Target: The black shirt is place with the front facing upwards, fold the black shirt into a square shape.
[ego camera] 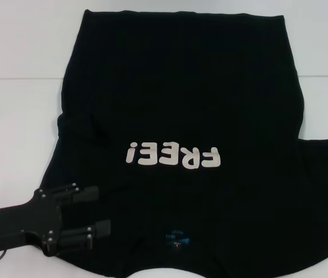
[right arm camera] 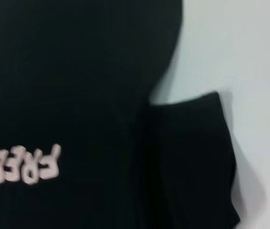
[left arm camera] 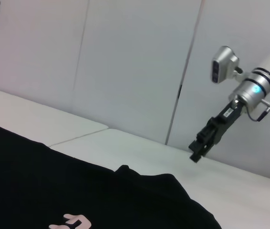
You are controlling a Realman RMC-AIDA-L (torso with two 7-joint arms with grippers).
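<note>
Black shirt (ego camera: 181, 104): lies flat, front up, on white table (ego camera: 13, 116).
Left gripper (ego camera: 102, 211): fingers released, over left sleeve.
Right gripper (left arm camera: 198, 151): raised; empty, whether open or closed not clear.

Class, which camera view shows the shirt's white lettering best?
The head view: the whole "FREE!" lettering on the black shirt is visible. The right wrist view shows it partly cut off; the left wrist view shows only a fragment.

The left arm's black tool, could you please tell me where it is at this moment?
In the head view the left tool sits low on the robot's left, its open fingers reaching over the near-left part of the black cloth T-shirt, short of the blue neck label.
</note>
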